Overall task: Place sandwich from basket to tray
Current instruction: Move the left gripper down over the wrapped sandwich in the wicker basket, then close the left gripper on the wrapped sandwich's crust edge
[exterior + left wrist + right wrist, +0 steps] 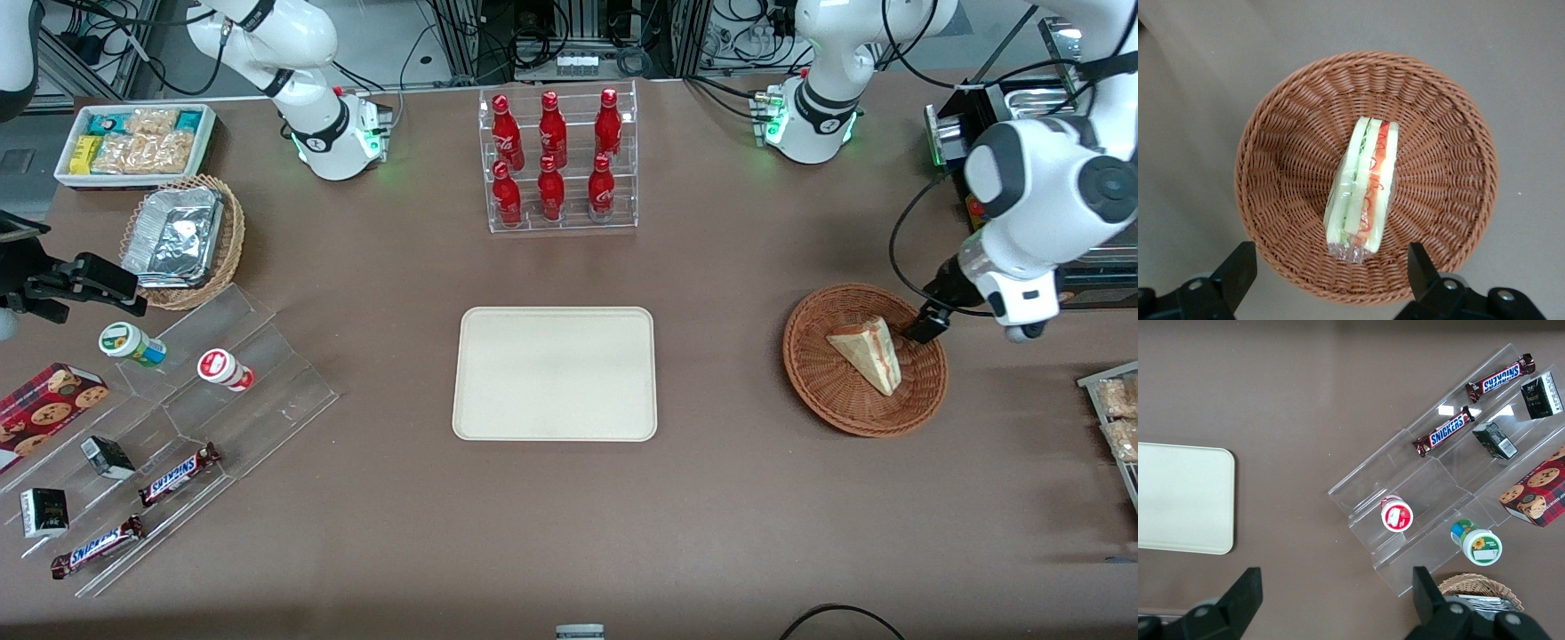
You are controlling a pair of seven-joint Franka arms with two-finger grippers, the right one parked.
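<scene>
The sandwich (867, 353), a wrapped white-bread wedge with red and green filling, lies in the round reddish-brown basket (836, 400) toward the working arm's end of the table. The left gripper (925, 324) hovers above the basket's rim on the side toward the working arm, open and empty. In the left wrist view the gripper (1330, 272) stands wide open over the basket (1285, 153), with the sandwich (1361, 190) just ahead of the gap and untouched. The cream tray (556, 373) lies bare at the table's middle and also shows in the right wrist view (1178, 497).
A clear rack of red bottles (556, 160) stands farther from the camera than the tray. A tan basket with foil containers (182, 240), a white tub of snacks (133, 142) and a clear stepped stand (178, 427) are toward the parked arm's end. Snack packets (1116, 418) lie beside the basket.
</scene>
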